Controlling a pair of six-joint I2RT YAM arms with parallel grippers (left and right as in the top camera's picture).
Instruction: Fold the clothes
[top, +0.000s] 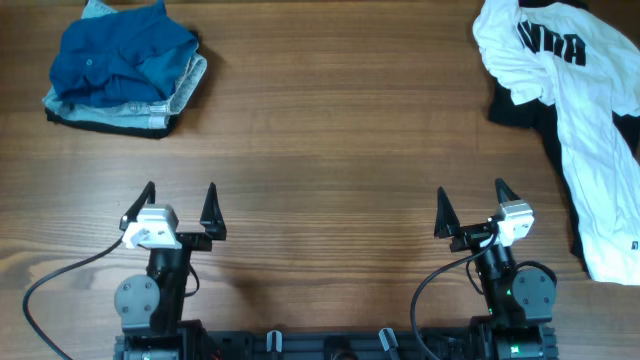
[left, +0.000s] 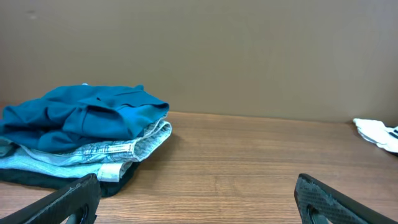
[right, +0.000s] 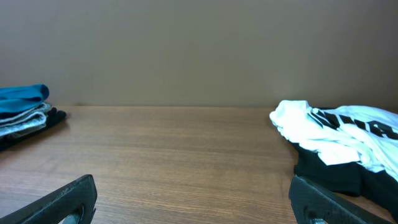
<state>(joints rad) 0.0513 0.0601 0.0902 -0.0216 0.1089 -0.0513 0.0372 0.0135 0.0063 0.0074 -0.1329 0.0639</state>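
A dark-blue shirt (top: 120, 52) lies folded on top of a pale denim piece and a black piece at the far left; it also shows in the left wrist view (left: 87, 115). A white shirt with black lettering (top: 570, 90) lies crumpled at the far right over a black piece (top: 520, 112); both show in the right wrist view (right: 336, 134). My left gripper (top: 180, 208) is open and empty near the front edge, as the left wrist view (left: 199, 199) shows. My right gripper (top: 472, 207) is open and empty, as the right wrist view (right: 193, 199) shows.
The wooden table (top: 330, 130) runs between the two piles. A plain brown wall (left: 249, 56) stands behind the far edge. Cables trail from both arm bases at the front.
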